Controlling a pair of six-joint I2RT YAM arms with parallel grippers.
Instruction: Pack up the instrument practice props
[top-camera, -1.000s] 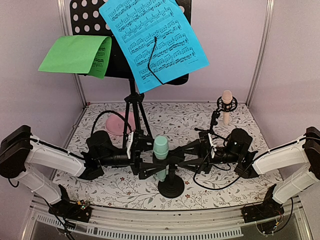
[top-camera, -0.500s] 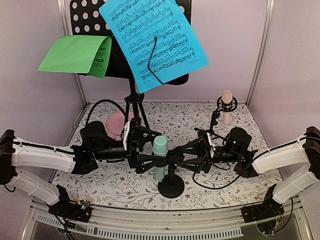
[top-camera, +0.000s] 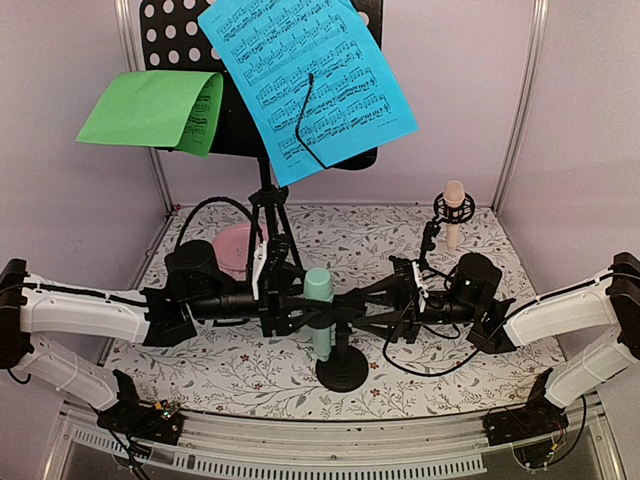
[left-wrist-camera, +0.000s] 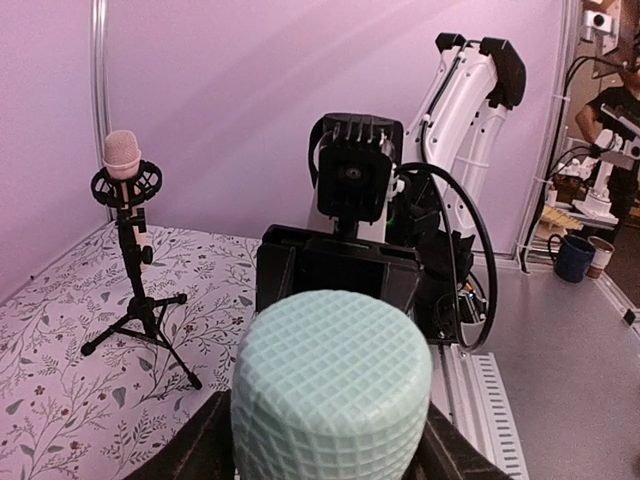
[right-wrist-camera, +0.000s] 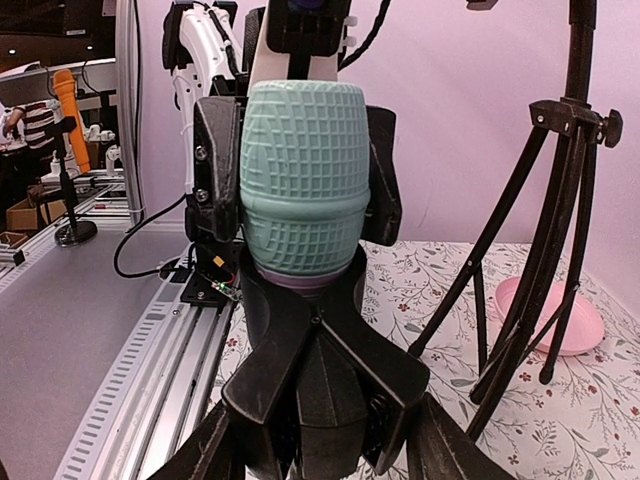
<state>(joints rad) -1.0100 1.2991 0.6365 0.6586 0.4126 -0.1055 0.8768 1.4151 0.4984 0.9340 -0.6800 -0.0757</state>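
Fingers (right-wrist-camera: 215, 170) of the left gripper (top-camera: 312, 303), reaching in from 9 o'clock, are closed to a middling width, with a pad pressed against each side of the mint-green microphone (top-camera: 320, 285) at its ribbed head. The right gripper (top-camera: 352, 308) comes in from 3 o'clock, its fingers (right-wrist-camera: 215, 440) clamped at a similar width on the black holder of the microphone stand (top-camera: 341, 375), just below the head. The microphone stands upright in this round-based stand, a little toward 6 o'clock from the centre of the floral table (top-camera: 230, 375). At 2 o'clock the peach microphone (top-camera: 454, 195) sits upright on its small tripod (left-wrist-camera: 140, 305), well apart from both grippers. At 11 to 12 o'clock the perforated music desk (top-camera: 170, 30) rises on tripod legs (top-camera: 268, 235). It carries the blue sheet (top-camera: 305, 85) and the folded green sheet (top-camera: 150, 108). A pink plate (top-camera: 232, 245) lies at 10 o'clock beside the legs.
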